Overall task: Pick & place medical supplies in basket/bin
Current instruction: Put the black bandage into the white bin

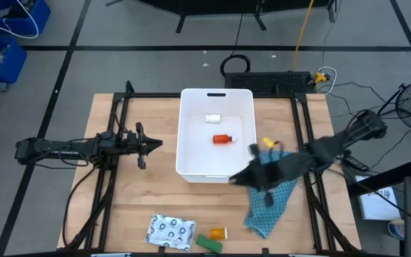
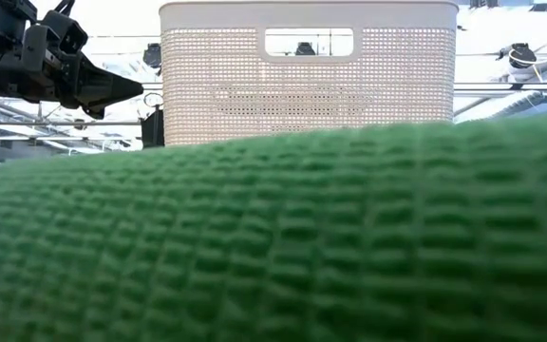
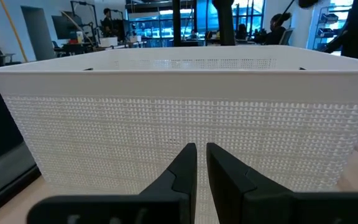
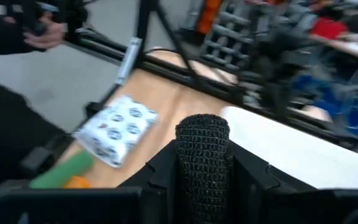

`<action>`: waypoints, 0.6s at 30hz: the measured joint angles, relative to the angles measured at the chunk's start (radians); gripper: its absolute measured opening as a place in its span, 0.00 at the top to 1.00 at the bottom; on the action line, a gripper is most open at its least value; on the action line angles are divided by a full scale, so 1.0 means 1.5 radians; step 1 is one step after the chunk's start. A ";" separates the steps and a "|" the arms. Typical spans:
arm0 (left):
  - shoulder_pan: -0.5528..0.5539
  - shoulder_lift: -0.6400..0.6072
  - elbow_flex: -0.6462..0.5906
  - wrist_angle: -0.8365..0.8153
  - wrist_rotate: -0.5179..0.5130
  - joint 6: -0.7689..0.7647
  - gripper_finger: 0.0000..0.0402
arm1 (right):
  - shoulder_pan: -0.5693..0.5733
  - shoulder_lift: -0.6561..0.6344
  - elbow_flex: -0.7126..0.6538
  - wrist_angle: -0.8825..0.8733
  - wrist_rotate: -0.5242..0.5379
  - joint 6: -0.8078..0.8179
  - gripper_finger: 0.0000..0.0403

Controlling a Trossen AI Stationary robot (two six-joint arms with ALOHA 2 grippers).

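The white tub stands mid-table with the red bottle and the small white piece lying on its floor. My right gripper hovers at the tub's near right corner, shut on the black block. The silvery packet, green block and orange vial lie near the table's near edge. My left gripper waits slightly open, left of the tub, pointing at its wall. My right gripper pinches the black block, a dark mesh-textured roll, between its two fingers. The fingers press on its opposite sides, and its rounded end sticks out past them. The block is off the table, beside the tub's rim.
A teal patterned cloth lies under my right arm, right of the tub. A small yellow thing sits by the tub's right wall. The green block fills the low view's foreground. Bare wood lies between the tub and the near items.
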 joint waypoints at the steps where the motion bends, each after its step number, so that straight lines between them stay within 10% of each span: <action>1: 0.000 0.000 0.000 -0.002 0.000 0.000 0.90 | 0.000 -0.023 -0.007 -0.011 0.012 -0.001 0.77; 18: 0.000 0.000 0.000 -0.033 0.000 -0.045 0.90 | -0.043 -0.523 -0.512 0.304 0.022 -0.020 0.77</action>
